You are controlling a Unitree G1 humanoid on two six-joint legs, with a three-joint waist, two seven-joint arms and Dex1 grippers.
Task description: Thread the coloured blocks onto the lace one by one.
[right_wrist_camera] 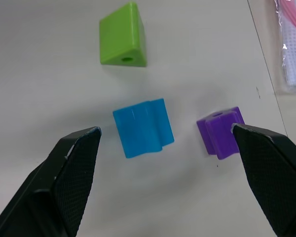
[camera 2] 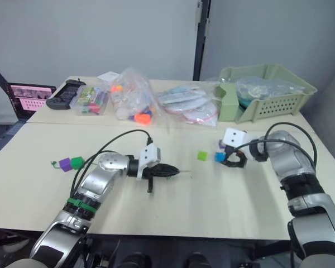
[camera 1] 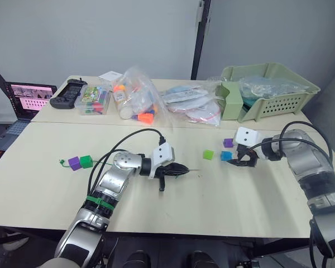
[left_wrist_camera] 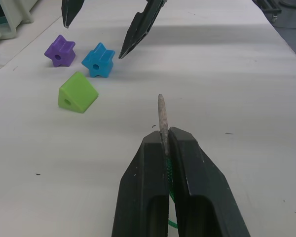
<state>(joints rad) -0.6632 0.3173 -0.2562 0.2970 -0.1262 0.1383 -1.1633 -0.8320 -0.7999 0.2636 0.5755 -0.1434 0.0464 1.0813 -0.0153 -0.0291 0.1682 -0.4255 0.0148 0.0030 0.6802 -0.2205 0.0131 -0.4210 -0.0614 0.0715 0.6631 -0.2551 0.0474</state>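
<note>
I see the lace (left_wrist_camera: 162, 116) tip clamped in my left end effector (left_wrist_camera: 166, 143), pointing toward the blue block (right_wrist_camera: 143, 127) on the tabletop (camera 1: 223, 190); my right end effector (right_wrist_camera: 167, 143) hovers spread wide over that block.

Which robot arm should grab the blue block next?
Probably the right. Its open gripper hangs just over the blue block, while the left gripper is shut on the lace, farther from it.
</note>
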